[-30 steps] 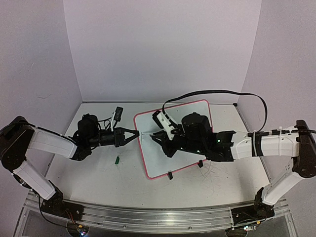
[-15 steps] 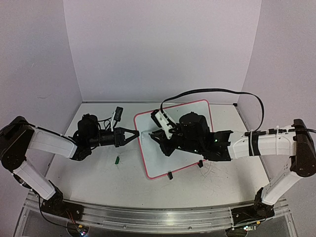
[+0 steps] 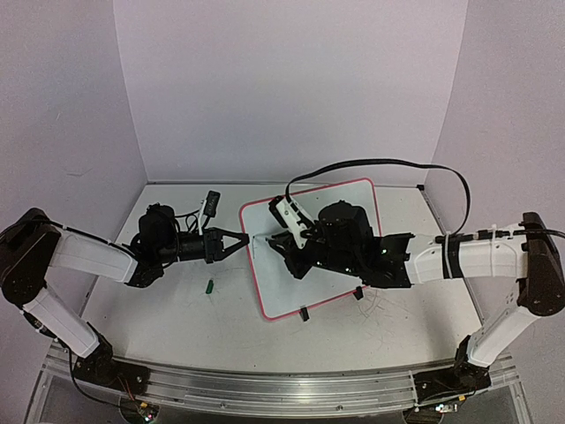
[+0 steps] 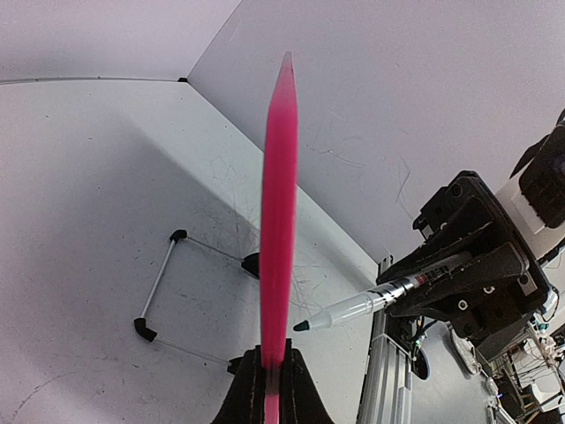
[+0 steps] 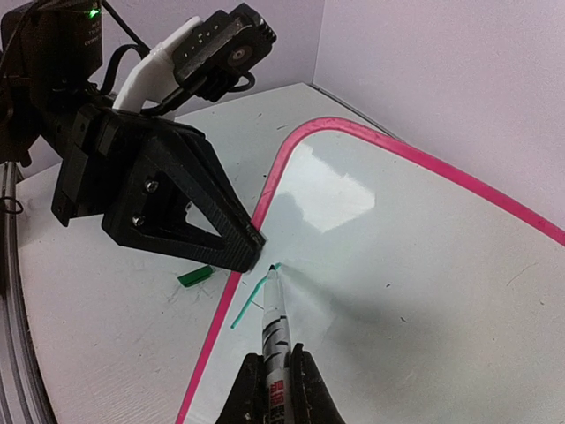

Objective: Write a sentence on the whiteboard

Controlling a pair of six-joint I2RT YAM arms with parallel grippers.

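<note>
Right pincer (image 5: 271, 378) clamps marker (image 5: 274, 322); whiteboard (image 5: 424, 291) bears green stroke (image 5: 248, 306).

The left edge of the whiteboard (image 3: 281, 287) is blocked by the left gripper (image 3: 243, 240), which is clamped on the frame. The board's middle is covered by the right gripper (image 5: 274, 393) and its arm, with a marker (image 5: 274, 318) held at the surface. Free room is offered by the near table (image 3: 177, 327), apart from a small green cap (image 3: 210, 285). The far side is crossed by an arched black cable (image 3: 380, 162).
</note>
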